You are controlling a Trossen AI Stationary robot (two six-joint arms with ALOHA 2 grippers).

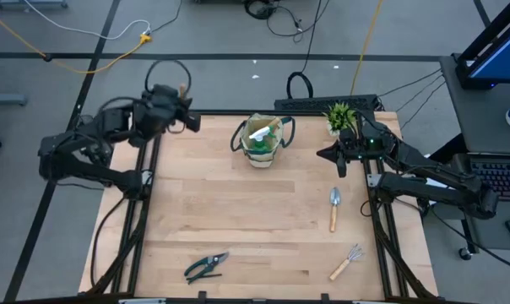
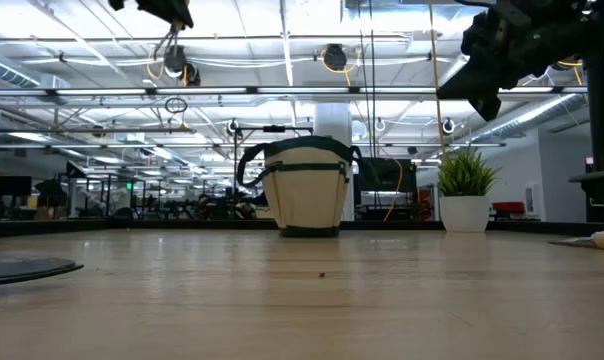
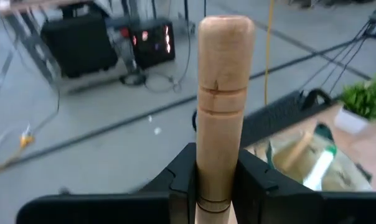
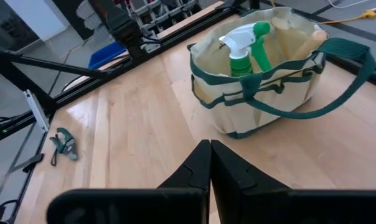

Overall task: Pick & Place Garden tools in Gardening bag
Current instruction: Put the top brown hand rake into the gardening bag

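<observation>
Wooden handle (image 3: pixel 222 93) clamped in our left tool (image 1: pixel 181 108), raised for bag (image 1: pixel 262 142) drop; right tool (image 1: pixel 333 154) pinched empty, waiting

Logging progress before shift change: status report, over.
Left gripper shut on wooden handle, raised by table's far-left corner. Right gripper shut, empty. Gardening bag holds spray bottle; trowel, rake, shears remain on table.

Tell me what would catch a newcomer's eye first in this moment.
The round beige fabric bag with dark loop handles stands at the table's far middle, a green spray bottle with white nozzle inside. The left gripper, raised at the far-left corner, is shut on a pale wooden tool handle. The right gripper hovers shut beside the bag.
</observation>
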